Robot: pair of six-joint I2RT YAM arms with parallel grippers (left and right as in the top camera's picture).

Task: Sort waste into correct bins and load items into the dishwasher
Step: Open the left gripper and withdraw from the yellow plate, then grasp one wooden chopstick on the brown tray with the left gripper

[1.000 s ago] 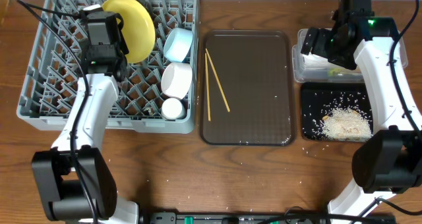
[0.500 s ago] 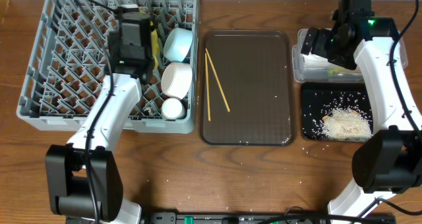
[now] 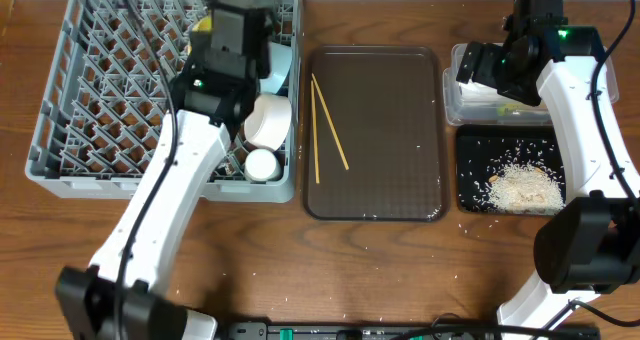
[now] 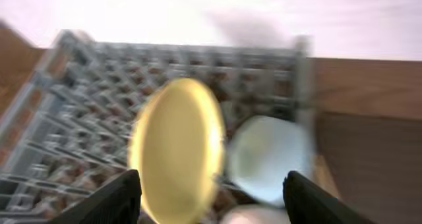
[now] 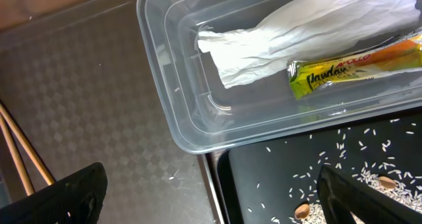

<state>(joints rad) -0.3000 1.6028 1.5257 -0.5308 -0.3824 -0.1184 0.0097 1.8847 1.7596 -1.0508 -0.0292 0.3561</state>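
Dark brown wood-grain table (image 3: pixel 420 270), a few stray white specks near the front edge. Left: square grey plastic dish rack (image 3: pixel 90 100) with a grid of upright pegs. Centre: flat brown tray (image 3: pixel 390 180), rounded corners, fine embossed texture. Right: clear plastic tub (image 5: pixel 191 118) at the back, glossy black tray (image 3: pixel 475 150) just in front of it, rims nearly touching.

Rack contents, all on its right side:
- Round yellow plate (image 4: pixel 175 148), upright on edge between the pegs.
- Light-blue bowl (image 4: pixel 267 158) just beside the plate.
- White bowl (image 3: pixel 268 120) in front of that.
- Small white cup (image 3: pixel 262 164) near the rack's front right corner.

The left wrist view is motion-blurred.

Two thin wooden chopsticks (image 3: pixel 325 120) lie on the left part of the brown tray, ends together at the back, splayed into a narrow V.

The tub holds a crumpled white napkin (image 5: pixel 297 33) with a green-and-yellow wrapper (image 5: pixel 349 62) against it. The black tray carries a heap of whitish rice (image 3: pixel 520 188) plus loose grains.

Left gripper (image 4: pixel 212 201): jaws wide apart, nothing clamped, over the rack and facing the plate. The plate is well beyond the fingers, clear of them.

Right gripper (image 5: pixel 214 194): jaws at full spread, empty, hovering over the spot where the tub, black tray and brown tray meet.
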